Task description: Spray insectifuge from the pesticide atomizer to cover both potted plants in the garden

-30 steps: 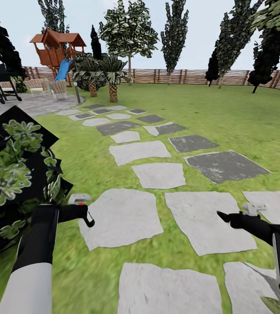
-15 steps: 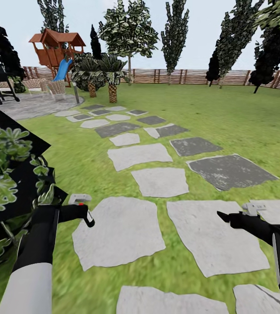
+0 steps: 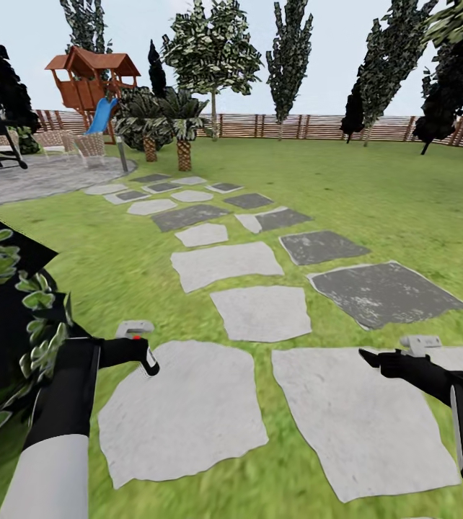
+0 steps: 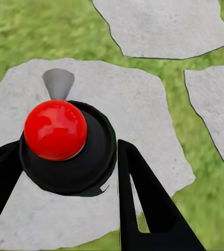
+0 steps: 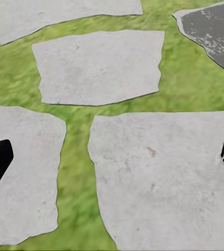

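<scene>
The stepping stones [image 3: 188, 414] slide nearer and the leafy bush [image 3: 8, 324] drifts off at nine o'clock, so the robot is rolling on, plants probably ahead. Left gripper [image 4: 65, 172] clamps the spray bottle [image 4: 67, 146], red button clear in the wrist view. Right gripper [image 5: 112, 157] gapes wide, empty.

Glossy red button [image 4: 55, 129] on matt black pesticide atomizer [image 4: 86, 162]; rough grey stepping stones [image 3: 260, 312]
</scene>
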### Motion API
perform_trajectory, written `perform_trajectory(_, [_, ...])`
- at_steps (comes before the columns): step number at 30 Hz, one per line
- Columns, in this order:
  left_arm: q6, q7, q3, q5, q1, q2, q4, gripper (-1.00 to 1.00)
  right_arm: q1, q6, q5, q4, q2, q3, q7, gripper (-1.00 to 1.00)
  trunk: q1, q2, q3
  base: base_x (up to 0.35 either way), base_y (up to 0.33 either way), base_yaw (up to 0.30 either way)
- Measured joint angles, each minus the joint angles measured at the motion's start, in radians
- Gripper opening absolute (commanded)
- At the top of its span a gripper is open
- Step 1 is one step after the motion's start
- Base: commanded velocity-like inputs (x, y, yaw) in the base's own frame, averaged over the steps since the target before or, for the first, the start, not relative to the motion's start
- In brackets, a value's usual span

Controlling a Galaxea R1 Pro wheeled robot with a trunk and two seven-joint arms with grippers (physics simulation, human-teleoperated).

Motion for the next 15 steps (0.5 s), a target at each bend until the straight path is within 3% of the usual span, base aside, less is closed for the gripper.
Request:
perform_trajectory(7, [0.0,0.0,0.0,0.0,0.0,-0.002,0.0,-1.0,0.0,0.0,0.0,0.0,-0.001,-0.001,0.0,1.0,0.0,0.0,0.0,0.326,-0.185,0.0])
perform_trajectory(15, [0.0,0.0,0.001,0.0,-0.001,-0.002,0.0,-1.0,0.0,0.0,0.0,0.0,-0.002,-0.002,0.0,1.0,0.0,0.0,0.0,0.333,-0.026,0.0])
